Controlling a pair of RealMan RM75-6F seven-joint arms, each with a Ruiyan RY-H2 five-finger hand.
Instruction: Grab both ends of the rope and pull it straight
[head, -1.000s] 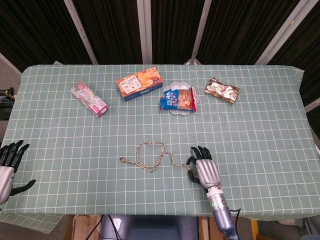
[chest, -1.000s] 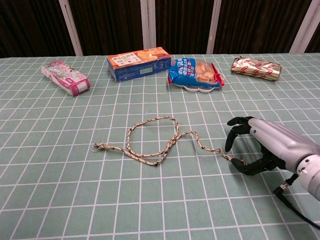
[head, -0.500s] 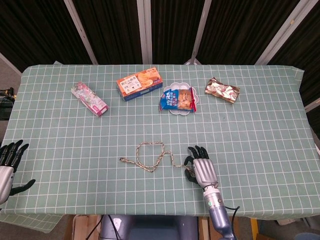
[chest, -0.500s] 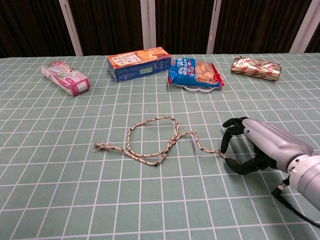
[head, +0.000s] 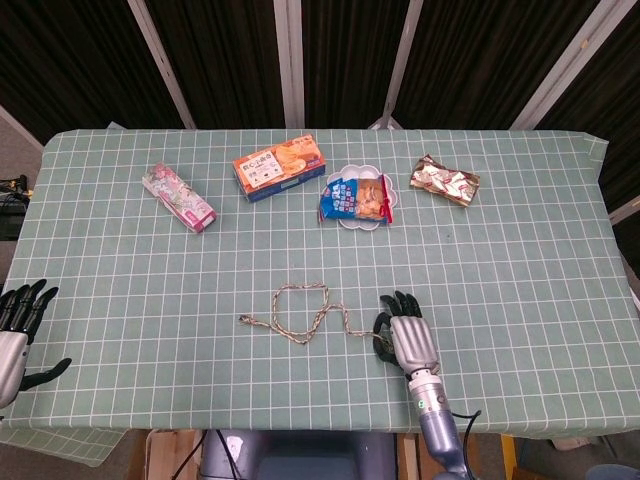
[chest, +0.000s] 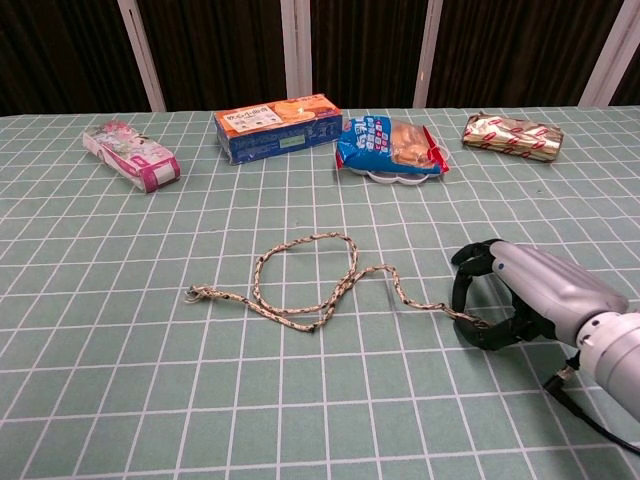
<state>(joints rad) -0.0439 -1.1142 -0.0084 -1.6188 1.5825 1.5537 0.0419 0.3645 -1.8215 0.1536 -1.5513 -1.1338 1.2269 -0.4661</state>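
Observation:
A thin braided rope (head: 300, 315) lies in a loose loop on the green checked cloth, near the front middle. Its frayed left end (chest: 195, 293) rests free on the cloth. The right end runs into my right hand (chest: 520, 290), whose fingers curl down against the thumb around it. In the head view the same right hand (head: 405, 335) covers that end. My left hand (head: 18, 325) hangs off the table's front left corner with fingers spread and nothing in it, far from the rope. The chest view does not show it.
Along the back stand a pink packet (head: 180, 197), an orange and blue box (head: 279, 167), a blue snack bag (head: 358, 198) on a white plate, and a gold packet (head: 445, 180). The table's front edge runs just behind my right wrist.
My right hand's fingers have curled down and closed toward the thumb over the rope's right end. The rope's loop and the left hand have stayed put.

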